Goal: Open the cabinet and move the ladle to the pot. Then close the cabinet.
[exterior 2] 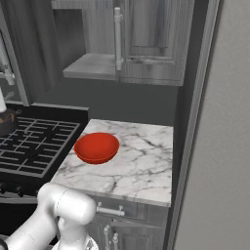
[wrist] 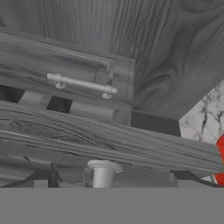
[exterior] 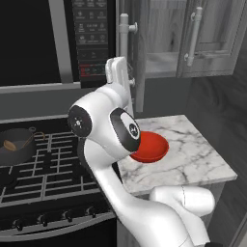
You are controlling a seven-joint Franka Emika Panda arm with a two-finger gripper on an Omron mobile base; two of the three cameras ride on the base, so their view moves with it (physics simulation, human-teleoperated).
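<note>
The arm's elbow hides the near left part of the red bowl (exterior: 153, 147) in the left base view. The pot (exterior: 15, 145) runs off that view's left edge, and the ladle (exterior: 9, 144) in it is small but can be made out. The cabinet (exterior 2: 146, 44) top is cut off.

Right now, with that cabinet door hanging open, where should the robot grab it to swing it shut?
Probably the silvery bar handle on the open door, mid-length, approached from the microwave side. The bar is upright, slim and stands off the panel on posts, so a grip can close across it.
</note>
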